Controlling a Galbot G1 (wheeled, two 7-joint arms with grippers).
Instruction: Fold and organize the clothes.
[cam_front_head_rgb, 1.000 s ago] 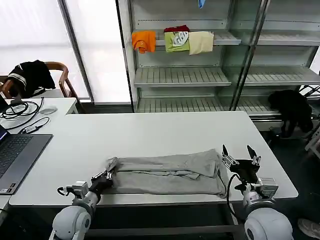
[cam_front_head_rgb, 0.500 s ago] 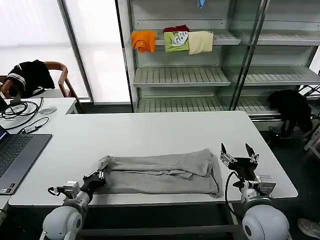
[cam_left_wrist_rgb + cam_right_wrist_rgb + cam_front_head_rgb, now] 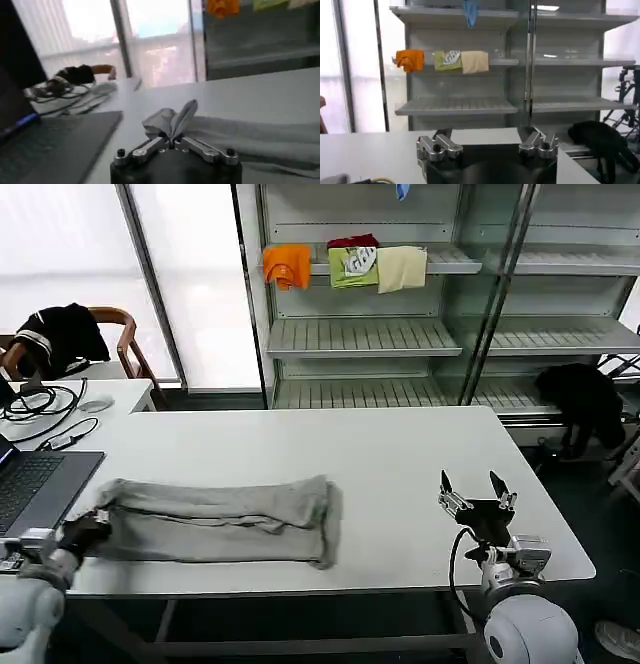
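1. Along the near left edge of the white surface (image 3: 400, 454), I see the grey shirt (image 3: 215, 520) lying as a long folded band (one end bunched).
2. My left end effector (image 3: 88, 529) is pinched closed on that bunched end, beside the laptop (image 3: 35, 489).
3. My right end effector (image 3: 474, 492) sits spread wide, holding nothing, near the right front edge, well apart from the shirt.

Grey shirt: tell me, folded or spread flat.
Folded: the grey shirt lies as a long, narrow layered band on the white table.
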